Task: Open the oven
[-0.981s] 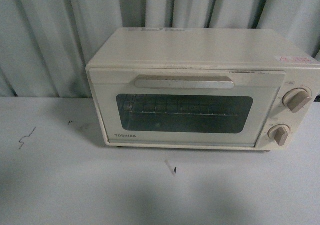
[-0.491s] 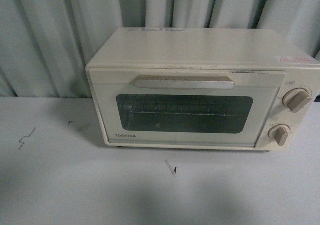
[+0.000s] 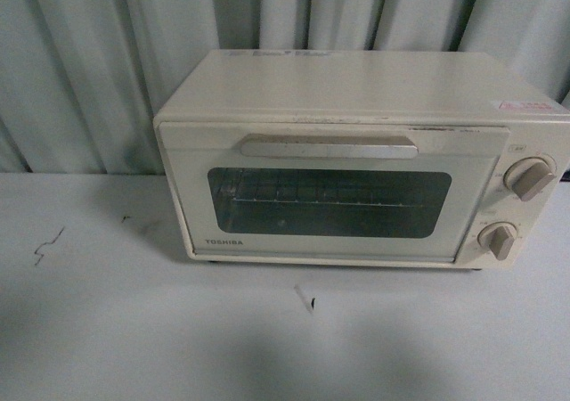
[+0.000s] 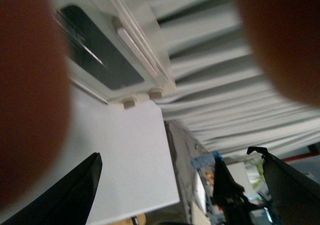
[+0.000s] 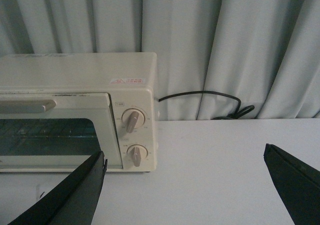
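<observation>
Front view: the oven (image 3: 356,165) stands shut, right of centre on the desk (image 3: 134,330), with its handle (image 3: 328,146) along the door's top; no arm shows. Left wrist view: the left fingers (image 4: 70,197) gape wide and empty, well apart from the oven. Right wrist view: the right fingers (image 5: 75,195) spread wide and empty, facing the knobs (image 5: 132,121); an approach on that line could twist a knob, and a hard pull might drag the oven forward.

The oven (image 3: 356,151) is seen as a cream-white box, set upright towards the far side of the white table (image 3: 134,330). Its door is shut. A beige bar handle (image 3: 328,146) is mounted above the dark glass window (image 3: 329,202), through which a wire rack (image 3: 312,196) is visible. Two beige knobs (image 3: 529,177) are stacked at the front's right.
</observation>
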### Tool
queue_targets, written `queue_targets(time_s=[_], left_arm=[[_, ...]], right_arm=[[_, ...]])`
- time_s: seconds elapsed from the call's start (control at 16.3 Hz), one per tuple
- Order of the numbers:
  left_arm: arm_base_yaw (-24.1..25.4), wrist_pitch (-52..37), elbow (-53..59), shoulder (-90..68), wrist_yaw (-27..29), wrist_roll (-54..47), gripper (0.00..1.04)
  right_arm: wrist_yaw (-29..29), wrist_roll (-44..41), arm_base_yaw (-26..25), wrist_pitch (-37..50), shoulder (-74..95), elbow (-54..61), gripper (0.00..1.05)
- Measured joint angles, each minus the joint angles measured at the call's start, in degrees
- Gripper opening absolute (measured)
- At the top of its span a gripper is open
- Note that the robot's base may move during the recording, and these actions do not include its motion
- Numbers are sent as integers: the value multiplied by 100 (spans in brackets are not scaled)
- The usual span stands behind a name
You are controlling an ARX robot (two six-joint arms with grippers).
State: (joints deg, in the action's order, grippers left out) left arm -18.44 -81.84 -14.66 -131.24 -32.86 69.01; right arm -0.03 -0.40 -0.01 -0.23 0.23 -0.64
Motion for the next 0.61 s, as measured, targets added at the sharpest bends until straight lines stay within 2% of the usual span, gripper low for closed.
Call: queue_targets(time_s=[0.61], left_arm=[[0,0,0,0,0,0,98]], right_arm=[[2,0,0,0,0,0,98]])
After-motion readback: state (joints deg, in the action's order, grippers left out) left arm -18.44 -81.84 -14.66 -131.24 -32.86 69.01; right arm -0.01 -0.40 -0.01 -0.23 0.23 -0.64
